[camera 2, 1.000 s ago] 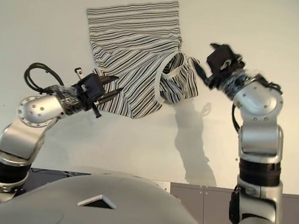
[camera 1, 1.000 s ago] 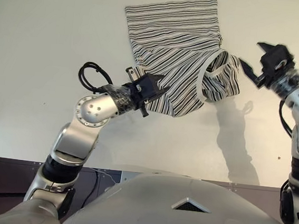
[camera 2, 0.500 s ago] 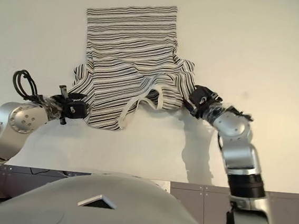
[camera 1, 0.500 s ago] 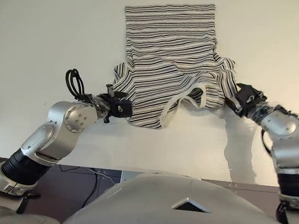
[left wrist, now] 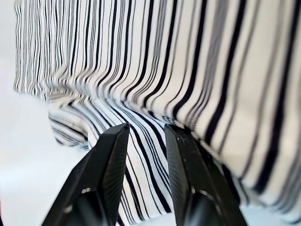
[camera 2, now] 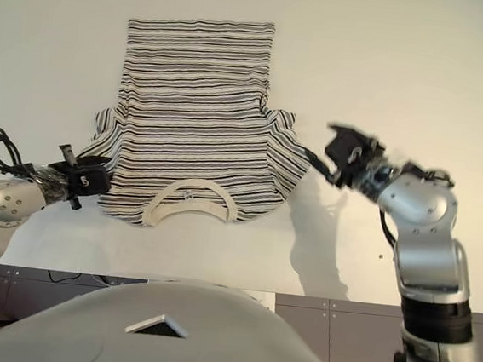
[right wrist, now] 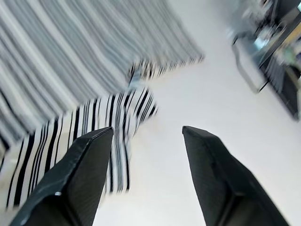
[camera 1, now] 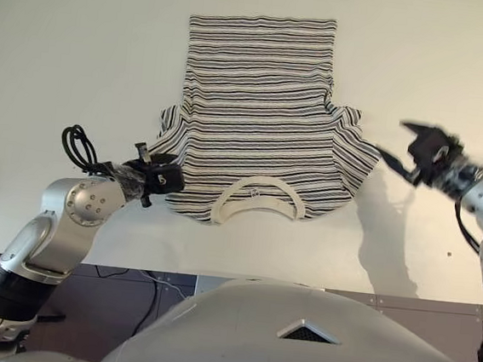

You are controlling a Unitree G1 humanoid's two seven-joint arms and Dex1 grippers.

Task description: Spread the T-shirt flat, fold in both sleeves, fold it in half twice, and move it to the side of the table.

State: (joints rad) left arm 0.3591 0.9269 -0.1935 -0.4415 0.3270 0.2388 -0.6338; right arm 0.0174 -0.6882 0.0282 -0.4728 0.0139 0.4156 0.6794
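Though flat, T-shirt (camera 1: pixel 257 105) edge between narrow-gapped left jaws; wide right jaws near its sleeve, apart.

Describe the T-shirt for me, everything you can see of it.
The T-shirt is soft fabric in black-and-white stripes with a white ribbed collar. It lies spread nearly flat on the table, collar toward the robot, hem at the far side. Both short sleeves stick out sideways, slightly rumpled. The left gripper sits at its near left corner, narrowly open; contact is unclear. The right gripper is open, clear of the right sleeve.
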